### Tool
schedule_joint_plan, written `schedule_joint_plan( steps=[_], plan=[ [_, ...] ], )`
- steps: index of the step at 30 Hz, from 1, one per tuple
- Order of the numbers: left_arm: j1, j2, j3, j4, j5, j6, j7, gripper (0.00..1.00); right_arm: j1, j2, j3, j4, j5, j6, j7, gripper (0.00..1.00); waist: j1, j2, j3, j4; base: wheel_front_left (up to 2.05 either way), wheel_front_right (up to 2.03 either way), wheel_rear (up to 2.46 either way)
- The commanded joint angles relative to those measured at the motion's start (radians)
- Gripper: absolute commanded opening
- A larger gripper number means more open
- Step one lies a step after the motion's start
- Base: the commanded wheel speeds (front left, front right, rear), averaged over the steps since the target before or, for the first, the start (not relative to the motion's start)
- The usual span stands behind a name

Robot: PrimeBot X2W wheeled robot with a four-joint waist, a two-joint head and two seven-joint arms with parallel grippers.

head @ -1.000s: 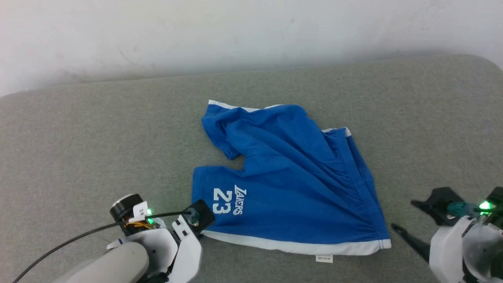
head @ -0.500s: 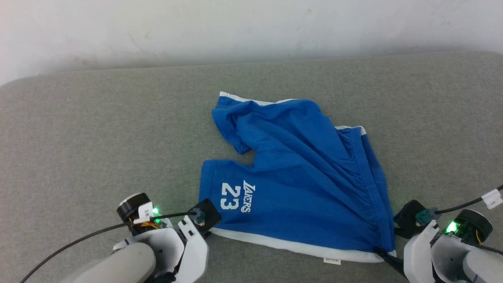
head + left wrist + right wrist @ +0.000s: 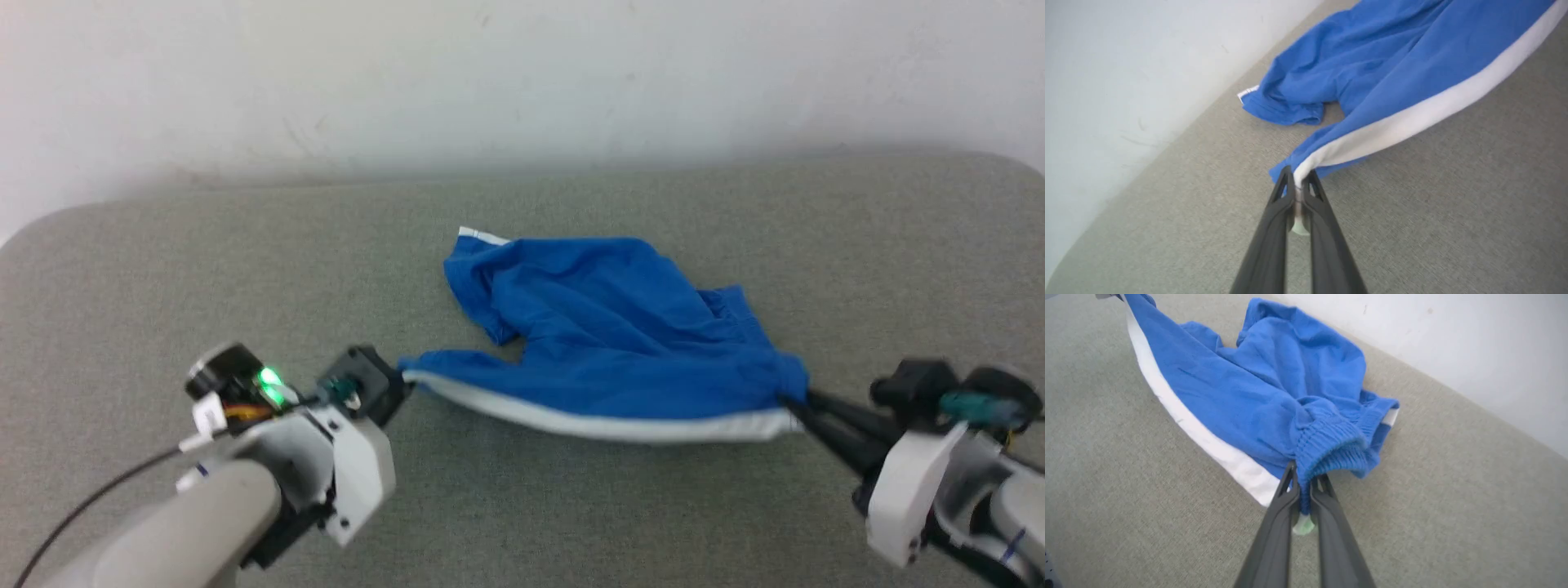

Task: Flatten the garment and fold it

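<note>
The royal-blue garment point(image 3: 612, 343) is lifted along its near edge, its white trim band point(image 3: 588, 423) stretched between both grippers and sagging slightly. My left gripper point(image 3: 402, 377) is shut on the leg-hem corner point(image 3: 1295, 175). My right gripper point(image 3: 796, 402) is shut on the ribbed waistband corner point(image 3: 1327, 457). The far part of the garment point(image 3: 1298, 355) still rests crumpled on the grey surface. The "23 LAKERS" print and the tag are hidden.
A grey fabric-covered surface point(image 3: 163, 269) spreads to all sides, with room in front of the garment. A pale wall point(image 3: 522, 73) rises behind its far edge.
The right gripper has closed on the waistband corner. The left gripper has risen, lifting the near trim edge off the surface; the printed leg panel has tipped out of sight. The head camera shifted.
</note>
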Motion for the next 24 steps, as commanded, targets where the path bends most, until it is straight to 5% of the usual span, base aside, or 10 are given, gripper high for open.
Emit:
schedule_joint_plan(
  steps=[1, 9, 24],
  plan=[
    [-0.04, 0.004, 0.038, -0.017, 0.0, 0.018, -0.03, 0.0, -0.026, 0.004, -0.058, -0.027, -0.009, -0.001, -0.029, 0.0, 0.0, 0.0, -0.039, -0.002, 0.0, 0.0, 0.0],
    [-0.233, -0.025, 0.171, -0.036, 0.008, 0.06, -0.131, 0.0, -0.134, 0.083, -0.262, -0.082, -0.027, -0.001, -0.036, 0.0, 0.0, 0.0, -0.014, 0.009, 0.0, 0.0, 0.0],
    [-0.808, -0.148, 0.285, 0.202, 0.101, 0.04, -0.192, 0.0, -0.755, 0.171, -0.318, 0.072, -0.09, -0.001, 0.069, 0.0, 0.0, 0.0, 0.306, 0.018, 0.0, 0.0, 0.0]
  ],
)
